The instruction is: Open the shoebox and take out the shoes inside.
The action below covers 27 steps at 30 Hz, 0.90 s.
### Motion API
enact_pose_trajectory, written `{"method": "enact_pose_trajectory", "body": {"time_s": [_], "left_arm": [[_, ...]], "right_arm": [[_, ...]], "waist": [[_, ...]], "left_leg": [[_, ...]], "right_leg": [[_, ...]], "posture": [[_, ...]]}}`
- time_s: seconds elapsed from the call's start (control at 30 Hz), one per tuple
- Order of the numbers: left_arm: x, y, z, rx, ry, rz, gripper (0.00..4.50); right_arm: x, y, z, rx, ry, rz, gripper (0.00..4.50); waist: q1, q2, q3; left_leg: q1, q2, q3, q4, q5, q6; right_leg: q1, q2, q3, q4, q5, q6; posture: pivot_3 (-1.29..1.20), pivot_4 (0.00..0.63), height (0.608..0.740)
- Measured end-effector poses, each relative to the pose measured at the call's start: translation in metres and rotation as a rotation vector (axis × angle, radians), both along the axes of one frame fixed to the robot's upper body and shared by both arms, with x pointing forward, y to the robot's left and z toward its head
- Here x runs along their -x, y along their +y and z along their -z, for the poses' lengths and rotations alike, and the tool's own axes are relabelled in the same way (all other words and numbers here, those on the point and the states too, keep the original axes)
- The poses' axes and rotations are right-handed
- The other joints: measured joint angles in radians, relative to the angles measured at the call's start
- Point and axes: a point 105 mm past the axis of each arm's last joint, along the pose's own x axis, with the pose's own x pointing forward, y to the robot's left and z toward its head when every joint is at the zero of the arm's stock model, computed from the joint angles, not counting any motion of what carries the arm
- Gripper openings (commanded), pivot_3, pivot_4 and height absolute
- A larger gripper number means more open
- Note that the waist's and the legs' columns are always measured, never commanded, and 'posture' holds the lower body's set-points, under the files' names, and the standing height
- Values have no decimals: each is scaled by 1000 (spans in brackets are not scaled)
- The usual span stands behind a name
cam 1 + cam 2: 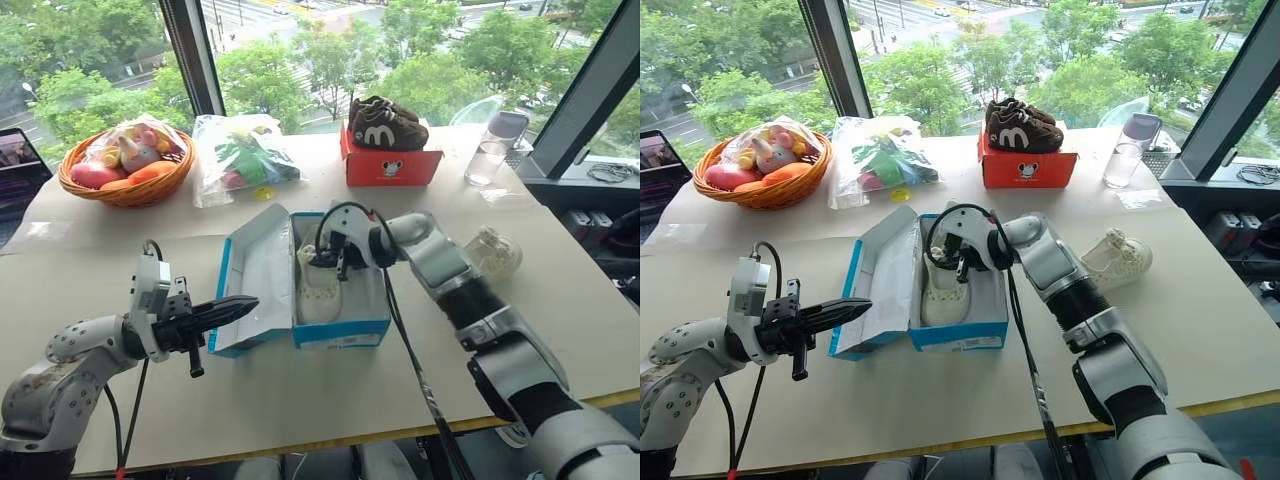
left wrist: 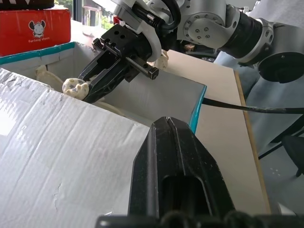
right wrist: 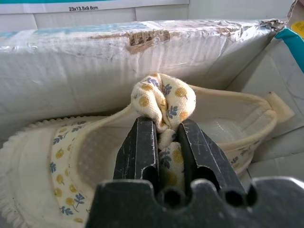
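One cream shoe (image 3: 95, 156) pinched at its bow by right gripper (image 3: 164, 142) inside open blue shoebox (image 1: 340, 333), left gripper (image 1: 235, 310) fully closed, empty, beside lid (image 1: 255, 270).

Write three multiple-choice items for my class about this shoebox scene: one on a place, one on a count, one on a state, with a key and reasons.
1. Where is the shoe that is out of the shoebox?
A. In the basket
B. On the table, on the far side of the right arm from the shoebox
C. On the red box

2. How many cream shoes are in sight?
A. One
B. Two
C. Four

3. What is the right gripper doing?
A. Hanging open above the table
B. Pressing the lid shut
C. Pinching the bow of the shoe in the box

Key: 1 B, it lies on the table past the right arm. 2 B, one in the box, one on the table. 3 C, the right wrist view shows the black fingers clamped on the fabric bow.
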Motion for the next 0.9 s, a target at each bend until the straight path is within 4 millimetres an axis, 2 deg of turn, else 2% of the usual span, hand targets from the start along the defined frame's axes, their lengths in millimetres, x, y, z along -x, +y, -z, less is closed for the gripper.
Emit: {"method": "enact_pose_trajectory", "body": {"time_s": [0.4, 0.77, 0.9], "left_arm": [[-1, 1, 1, -9, -2, -17, 0], [-1, 1, 2, -10, -15, -21, 0], [-1, 1, 2, -9, -11, -22, 0]], "right_arm": [[9, 2, -3, -11, 10, -44, 119], [20, -5, -65, -217, -21, -72, 119], [19, -6, -69, -245, -12, -46, 119]], "waist": [[0, 0, 0], [0, 0, 0], [1, 0, 0]], "left_leg": [[0, 0, 0, 0, 0, 0], [0, 0, 0, 0, 0, 0], [0, 0, 0, 0, 0, 0]], "right_leg": [[0, 0, 0, 0, 0, 0], [0, 0, 0, 0, 0, 0], [0, 0, 0, 0, 0, 0]], "posture": [[0, 150, 740], [0, 150, 740], [0, 150, 740]]}}
